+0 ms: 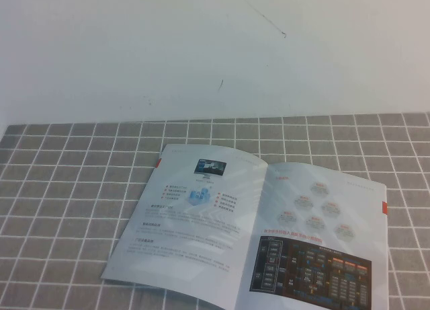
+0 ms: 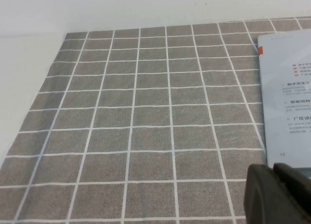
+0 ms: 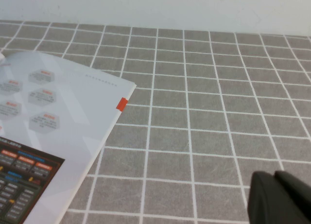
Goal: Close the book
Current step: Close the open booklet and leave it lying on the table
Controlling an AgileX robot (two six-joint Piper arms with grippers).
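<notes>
Book (image 1: 255, 229) lies open and flat on the desk (image 1: 67, 189). Closing not begun. Left pincer (image 2: 278, 195) hangs near the left page's outer edge. Right pincer (image 3: 279, 199) is apart from the right page. Grip state of both: cannot tell. Next move, probably: get under one page edge and fold it over the spine.

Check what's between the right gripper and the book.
Nothing but bare checked cloth separates the right gripper from the open book, seen in the right wrist view. The left gripper hovers by the book's left page.
</notes>
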